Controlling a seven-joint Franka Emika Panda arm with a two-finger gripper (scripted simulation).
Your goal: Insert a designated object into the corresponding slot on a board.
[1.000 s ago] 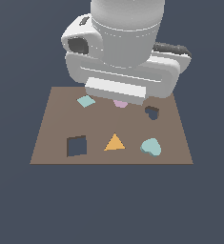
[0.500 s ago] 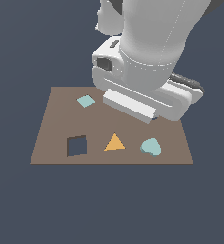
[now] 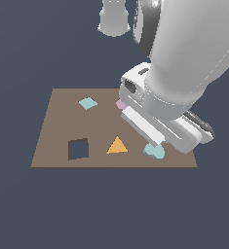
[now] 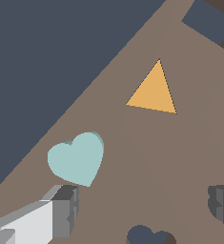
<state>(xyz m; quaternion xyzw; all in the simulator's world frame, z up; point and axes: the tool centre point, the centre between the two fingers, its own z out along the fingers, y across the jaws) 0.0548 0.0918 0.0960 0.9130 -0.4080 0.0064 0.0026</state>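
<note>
Fingers (image 4: 63, 209) spread beside teal heart (image 4: 76, 158), tip toward them.

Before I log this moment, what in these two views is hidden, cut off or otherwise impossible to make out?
- Heart slot: cut off by the wrist view's edge; hidden behind the arm in the exterior view.
- Teal heart: top edge covered by the arm in the exterior view; whole only in the wrist view.
- Pink piece: only a sliver shows past the arm, shape unclear.
- Gripper: fingers apart, and the fingertips are in view in the wrist view.
- Square hole: clipped in the wrist view.
</note>
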